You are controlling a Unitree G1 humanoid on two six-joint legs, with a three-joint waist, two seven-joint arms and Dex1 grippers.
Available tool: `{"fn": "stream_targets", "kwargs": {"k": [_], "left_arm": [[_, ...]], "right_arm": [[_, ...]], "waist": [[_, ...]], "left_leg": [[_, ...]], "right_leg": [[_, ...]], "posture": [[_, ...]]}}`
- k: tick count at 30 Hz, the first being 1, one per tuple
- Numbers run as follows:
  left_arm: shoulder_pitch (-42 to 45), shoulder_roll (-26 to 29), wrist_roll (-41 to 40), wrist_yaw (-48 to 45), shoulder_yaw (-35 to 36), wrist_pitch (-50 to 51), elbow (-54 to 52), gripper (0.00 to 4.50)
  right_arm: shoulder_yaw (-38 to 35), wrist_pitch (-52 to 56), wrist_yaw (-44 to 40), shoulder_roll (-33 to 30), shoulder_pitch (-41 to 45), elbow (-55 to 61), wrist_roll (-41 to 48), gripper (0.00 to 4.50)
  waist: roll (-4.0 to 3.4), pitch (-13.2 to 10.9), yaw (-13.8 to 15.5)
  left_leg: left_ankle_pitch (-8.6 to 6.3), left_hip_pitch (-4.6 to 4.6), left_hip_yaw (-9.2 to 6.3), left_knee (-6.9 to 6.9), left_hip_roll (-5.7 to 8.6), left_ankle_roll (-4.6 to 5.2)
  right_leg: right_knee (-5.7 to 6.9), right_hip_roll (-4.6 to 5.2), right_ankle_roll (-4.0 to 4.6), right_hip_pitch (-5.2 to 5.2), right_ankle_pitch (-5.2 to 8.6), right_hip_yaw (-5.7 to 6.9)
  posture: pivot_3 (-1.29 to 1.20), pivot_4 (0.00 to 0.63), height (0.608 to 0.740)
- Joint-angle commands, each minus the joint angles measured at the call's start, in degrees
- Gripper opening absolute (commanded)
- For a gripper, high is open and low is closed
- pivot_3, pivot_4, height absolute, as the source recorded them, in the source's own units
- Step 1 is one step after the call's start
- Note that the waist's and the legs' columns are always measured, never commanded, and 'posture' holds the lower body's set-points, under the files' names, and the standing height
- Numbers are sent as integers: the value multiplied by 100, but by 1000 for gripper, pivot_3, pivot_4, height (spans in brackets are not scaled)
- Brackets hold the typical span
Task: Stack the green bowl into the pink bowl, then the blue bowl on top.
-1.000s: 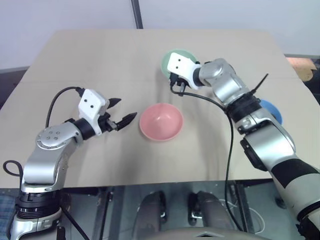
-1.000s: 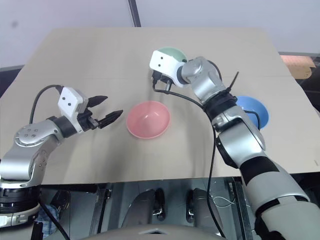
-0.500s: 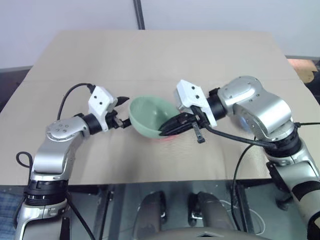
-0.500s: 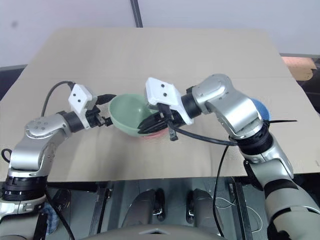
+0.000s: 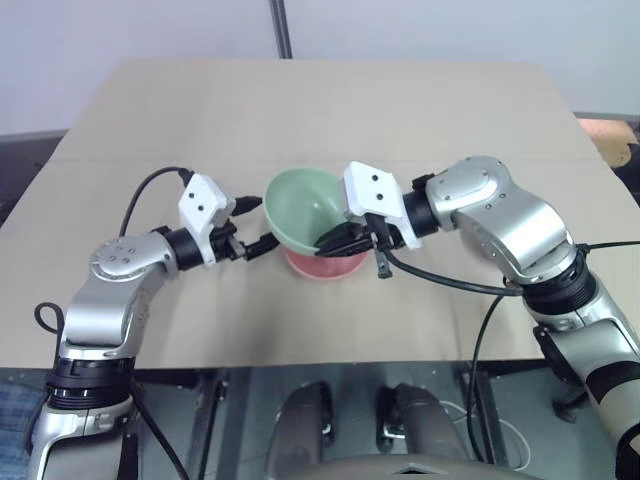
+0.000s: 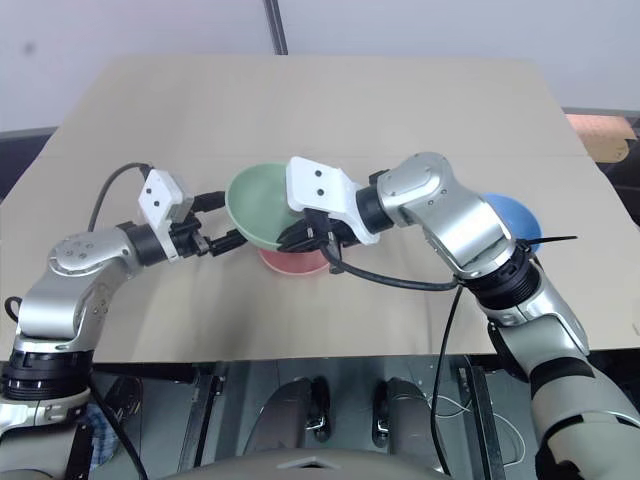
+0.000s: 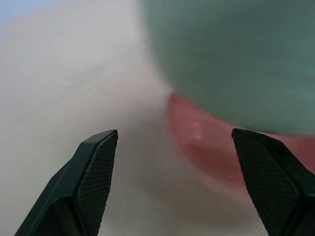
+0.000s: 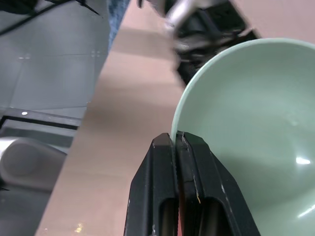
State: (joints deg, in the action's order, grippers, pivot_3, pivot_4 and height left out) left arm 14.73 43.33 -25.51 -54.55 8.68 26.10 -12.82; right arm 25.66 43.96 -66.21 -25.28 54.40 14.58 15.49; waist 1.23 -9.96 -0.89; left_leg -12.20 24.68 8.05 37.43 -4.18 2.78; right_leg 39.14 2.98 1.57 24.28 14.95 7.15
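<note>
The green bowl hangs tilted just above the pink bowl, its lower side close over the pink rim. My right gripper is shut on the green bowl's near rim, and the right wrist view shows the pinch with the green bowl beyond it. My left gripper stands open on the table's left, its fingertips close to both bowls; between them appear the green bowl and the pink bowl. The blue bowl sits to the right, partly hidden behind my right arm.
The bowls are on a tan table whose front edge runs just below my arms. A black cable loops from my right wrist over the table. An orange thing lies past the table's right edge.
My right gripper has carried the green bowl from the far side of the table back over the pink bowl. My left gripper has hardly moved.
</note>
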Motion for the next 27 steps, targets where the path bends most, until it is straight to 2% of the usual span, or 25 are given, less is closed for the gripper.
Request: {"fn": "stream_targets", "kwargs": {"k": [1,6,8,9,11,12,14,27], "left_arm": [[-47,281,-383,-391,235,71,-380,3937],[45,380,-284,-398,205,-45,-219,3937],[52,384,-273,-417,180,-54,-208,3937],[51,382,-265,-426,168,-62,-203,3937],[43,374,-245,-432,145,-77,-196,3937],[39,374,-241,-434,140,-79,-196,3937],[35,373,-243,-435,139,-77,-197,3937],[8,390,-412,-573,151,-13,-296,3937]], "right_arm": [[58,-199,14,43,140,58,-41,135],[109,-266,26,75,151,-4,-49,135],[105,-297,13,72,137,23,-47,850],[103,-296,10,69,129,42,-43,975],[89,-247,6,53,118,98,-13,1980],[73,-189,33,58,118,116,3,2254],[32,-65,104,62,139,131,17,3125],[-637,235,210,-865,-7,318,168,3125]], "waist": [[0,0,3],[0,0,8],[0,0,13],[0,0,13],[0,0,11],[0,0,11],[0,0,10],[0,0,7]], "left_leg": [[0,0,0,0,0,0],[0,-1,0,0,1,0],[0,0,-1,0,1,0],[0,0,-1,0,1,0],[0,0,0,0,1,0],[0,0,-1,0,1,0],[0,0,-1,0,1,0],[0,0,-1,0,0,0]], "right_leg": [[0,0,0,0,0,0],[-1,0,-1,-1,1,0],[-1,0,-1,-1,1,1],[-1,0,-1,-1,1,1],[0,0,-1,-1,1,0],[0,0,-1,-1,1,0],[0,0,-1,0,1,0],[-5,-2,-1,0,1,1]], "posture": [[0,150,740],[0,150,740],[0,150,740],[0,150,740],[0,150,740],[0,150,740],[0,150,740],[0,150,740]]}}
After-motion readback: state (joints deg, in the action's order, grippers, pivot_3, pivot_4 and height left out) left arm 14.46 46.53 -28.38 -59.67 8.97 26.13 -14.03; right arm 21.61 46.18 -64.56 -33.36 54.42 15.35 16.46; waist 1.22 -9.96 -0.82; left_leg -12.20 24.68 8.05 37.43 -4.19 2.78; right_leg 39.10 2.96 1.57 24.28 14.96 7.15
